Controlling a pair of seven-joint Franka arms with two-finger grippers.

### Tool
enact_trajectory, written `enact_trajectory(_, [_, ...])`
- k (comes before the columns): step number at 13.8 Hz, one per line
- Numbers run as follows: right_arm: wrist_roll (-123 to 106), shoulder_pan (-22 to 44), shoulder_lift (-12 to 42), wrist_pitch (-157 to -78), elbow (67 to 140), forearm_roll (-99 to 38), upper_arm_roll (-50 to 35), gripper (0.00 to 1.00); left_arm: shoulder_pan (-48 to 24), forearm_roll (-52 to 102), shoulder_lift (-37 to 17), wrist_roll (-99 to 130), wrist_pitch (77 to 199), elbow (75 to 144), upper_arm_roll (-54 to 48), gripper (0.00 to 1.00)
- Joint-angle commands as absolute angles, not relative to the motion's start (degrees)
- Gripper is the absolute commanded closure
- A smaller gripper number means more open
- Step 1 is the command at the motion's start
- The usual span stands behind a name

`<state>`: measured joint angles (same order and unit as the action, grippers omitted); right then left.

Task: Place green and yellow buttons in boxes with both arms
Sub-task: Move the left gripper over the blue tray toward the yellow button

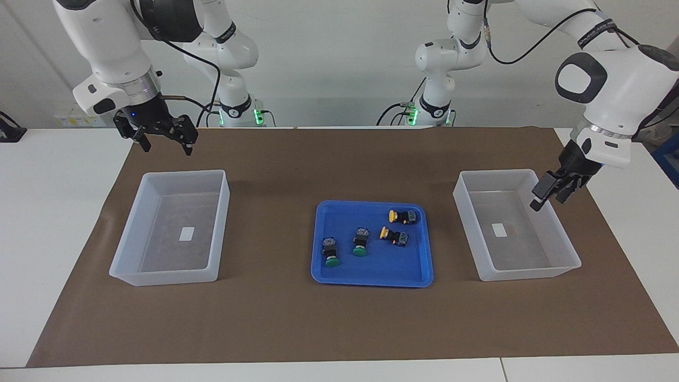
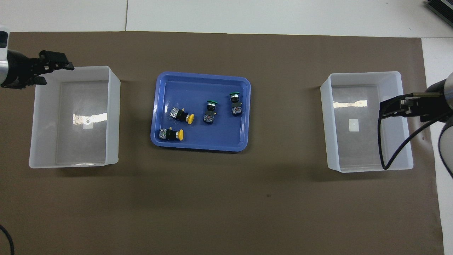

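Four buttons lie on their sides in the blue tray: two green buttons and two yellow buttons. One translucent box stands at the left arm's end, the other box at the right arm's end; each holds only a white label. My left gripper hangs open and empty over the outer rim of its box. My right gripper waits open and empty, raised over its box.
A brown mat covers the white table under tray and boxes. The tray sits between the two boxes, nearer the left arm's, with bare mat on every side of it. The right arm's black cable loops over its box in the overhead view.
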<state>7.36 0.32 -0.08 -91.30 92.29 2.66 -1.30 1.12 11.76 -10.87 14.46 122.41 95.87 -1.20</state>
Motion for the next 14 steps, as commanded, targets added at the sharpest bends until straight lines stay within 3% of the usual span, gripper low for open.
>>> enact_trajectory(1, [5.7,-0.4,-1.0,-91.1,92.9,1.2,-1.6,0.0,-2.3,12.7,-11.7,19.5,126.3,96.6,-0.6,0.0])
enact_trajectory(14, [5.7,-0.4,-0.9,-91.1,92.9,1.3,-1.6,0.0,-10.1,7.9,-13.4,51.9,128.1,96.8,-0.4,0.0])
